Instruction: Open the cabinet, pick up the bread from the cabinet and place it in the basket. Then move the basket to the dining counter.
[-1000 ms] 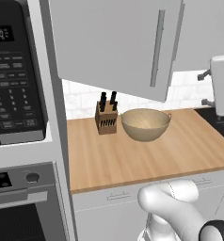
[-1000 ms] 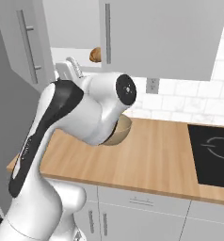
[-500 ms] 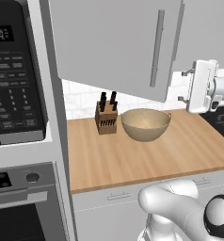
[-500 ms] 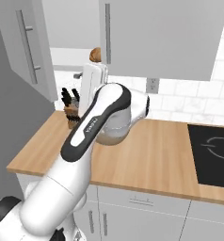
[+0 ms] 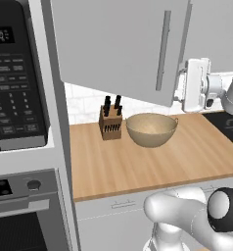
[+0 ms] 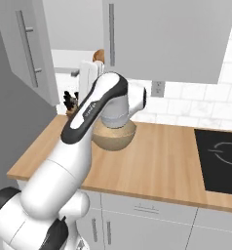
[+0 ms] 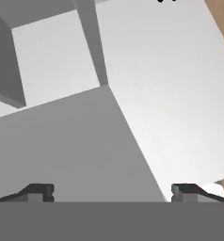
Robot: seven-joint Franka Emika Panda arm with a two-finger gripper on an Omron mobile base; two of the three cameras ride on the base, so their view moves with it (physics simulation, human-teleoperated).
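One risk — wide-open gripper (image 7: 111, 192) raised by the cabinet (image 6: 28, 44) could knock the bread (image 6: 99, 55) off its shelf.

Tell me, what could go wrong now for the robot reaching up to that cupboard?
The open gripper is close to the swung-open cabinet door, so it might bump the edge. The bread is barely visible behind the arm, so a grab could miss. The knife block stands beside the basket, so a careless drop might hit it.
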